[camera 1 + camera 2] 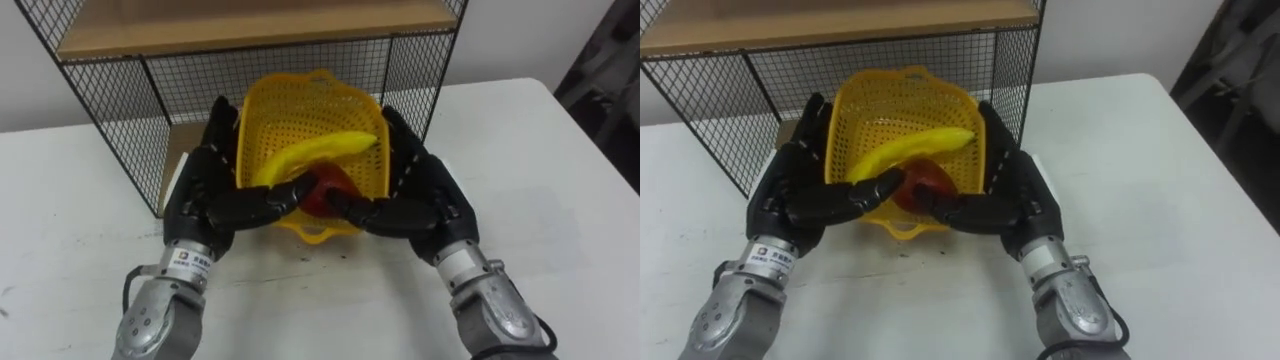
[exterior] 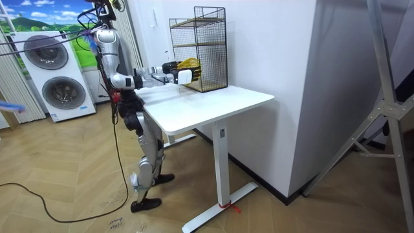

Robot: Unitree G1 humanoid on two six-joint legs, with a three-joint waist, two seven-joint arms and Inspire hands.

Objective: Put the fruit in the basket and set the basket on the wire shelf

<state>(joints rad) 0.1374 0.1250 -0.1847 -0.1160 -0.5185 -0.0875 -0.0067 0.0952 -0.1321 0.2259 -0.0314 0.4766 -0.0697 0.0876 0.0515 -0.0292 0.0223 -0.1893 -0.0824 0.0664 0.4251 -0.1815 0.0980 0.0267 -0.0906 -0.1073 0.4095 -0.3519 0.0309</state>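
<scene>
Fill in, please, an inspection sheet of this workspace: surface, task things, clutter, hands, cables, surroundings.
surface: white table, with the wire shelf standing at its far side.
job's things: yellow basket, tilted, at the mouth of the shelf's lower compartment; a banana and a red fruit lie in it.
clutter: nothing seen.
hands: left hand and right hand clasp the basket's sides, thumbs over its near rim.
cables: black ones at the robot's wrists; a long black one across the floor.
surroundings: washing machines beyond the robot; wooden floor.
</scene>
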